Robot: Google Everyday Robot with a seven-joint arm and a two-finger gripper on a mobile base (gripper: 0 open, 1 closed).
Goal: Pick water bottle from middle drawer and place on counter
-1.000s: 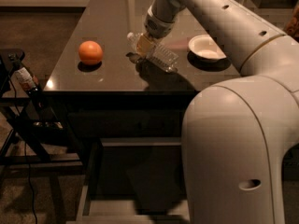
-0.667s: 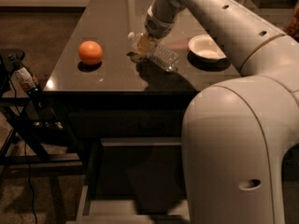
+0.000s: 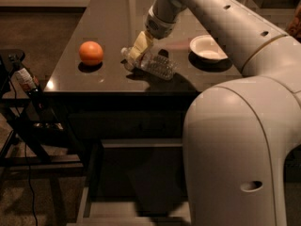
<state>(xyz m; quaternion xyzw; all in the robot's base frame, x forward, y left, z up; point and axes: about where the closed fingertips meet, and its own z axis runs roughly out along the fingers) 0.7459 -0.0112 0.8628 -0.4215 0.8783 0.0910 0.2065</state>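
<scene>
The water bottle [image 3: 157, 66], clear and ribbed with a pale cap, lies on its side on the glossy dark counter [image 3: 113, 18], near the front edge. My gripper [image 3: 137, 51] is down at the bottle's cap end, touching or right over its neck. The arm reaches in from the upper right. The middle drawer [image 3: 86, 197] stands pulled open below the counter, with a dark floor and lighter walls; nothing shows inside it.
An orange [image 3: 91, 52] sits on the counter left of the bottle. A white bowl [image 3: 207, 47] sits to its right. A black metal stand [image 3: 28, 126] with a dark labelled bottle [image 3: 26, 79] is at the left. My large white body [image 3: 240, 154] fills the lower right.
</scene>
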